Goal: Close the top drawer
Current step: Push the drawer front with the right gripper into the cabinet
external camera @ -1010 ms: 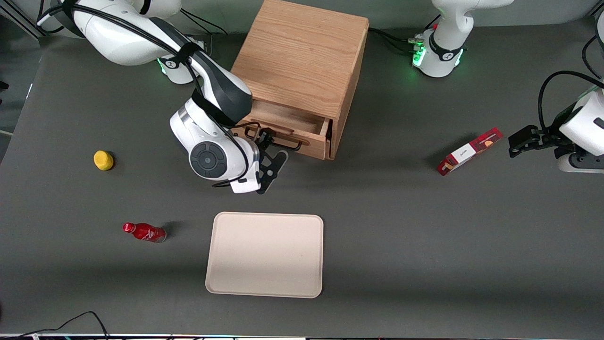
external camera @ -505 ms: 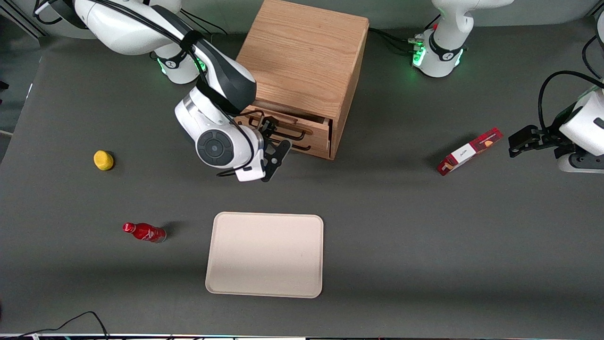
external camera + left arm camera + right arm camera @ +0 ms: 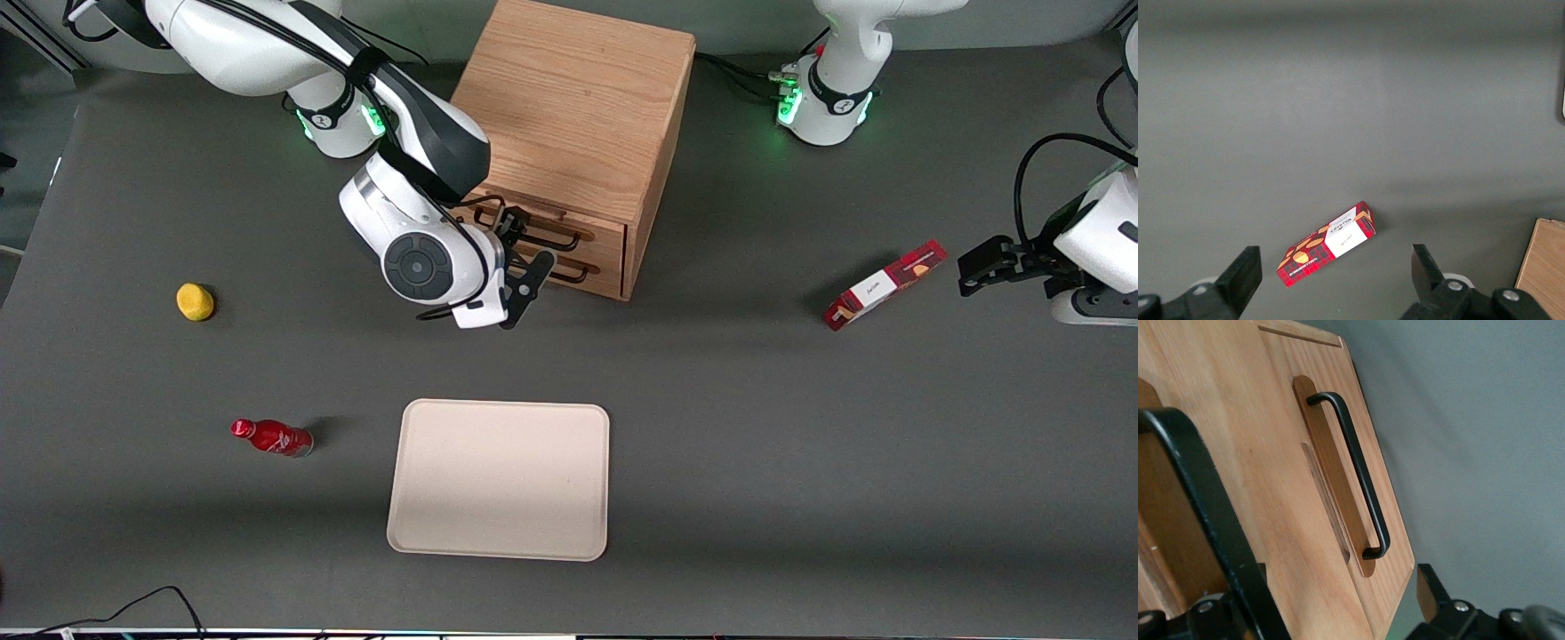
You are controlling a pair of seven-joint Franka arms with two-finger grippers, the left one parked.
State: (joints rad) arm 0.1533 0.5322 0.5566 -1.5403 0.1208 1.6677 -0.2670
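At the cabinet (image 3: 569, 116) front, hand (image 3: 514, 238) (fingers spread) against the pushed-in top drawer (image 3: 569, 233).

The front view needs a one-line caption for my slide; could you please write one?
Right arm's gripper at the top drawer of the oak cabinet, drawer front nearly flush.

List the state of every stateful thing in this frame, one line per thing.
Top drawer: pushed in, front about flush with the cabinet.
Lower drawer: shut.
Gripper: at the top drawer's handle, in front of the cabinet.
Bottle: lying on its side, cap on.
Box: lying flat, closed.
Tray: flat on the table, nothing on it.
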